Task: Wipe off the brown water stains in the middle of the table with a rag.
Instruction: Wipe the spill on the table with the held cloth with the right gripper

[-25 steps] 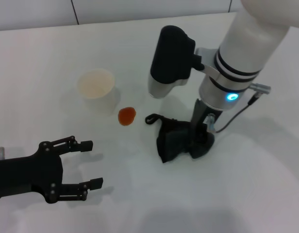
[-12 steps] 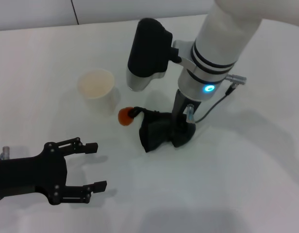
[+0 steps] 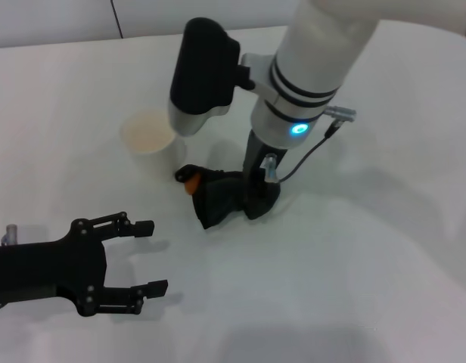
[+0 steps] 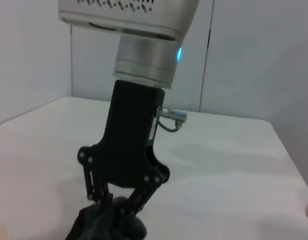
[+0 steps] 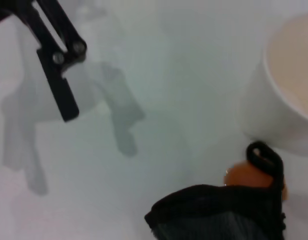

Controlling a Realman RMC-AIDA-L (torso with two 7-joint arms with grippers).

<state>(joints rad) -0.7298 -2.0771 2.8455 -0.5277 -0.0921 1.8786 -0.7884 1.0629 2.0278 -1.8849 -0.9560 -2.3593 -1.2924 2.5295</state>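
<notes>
My right gripper is shut on the dark rag and presses it onto the white table. The rag's left edge and black loop lie over the orange-brown stain, which shows only in part. In the right wrist view the rag reaches the stain, with the loop on top. The left wrist view shows the right gripper pinching the rag. My left gripper is open and empty, low at the front left.
A white paper cup stands just behind and left of the stain, and it also shows in the right wrist view. One finger of my left gripper shows in the right wrist view. The right wrist housing hangs to the right of the cup.
My right gripper has dragged the rag leftward across the table until it reached and partly covered the stain. The left arm has hardly moved.
</notes>
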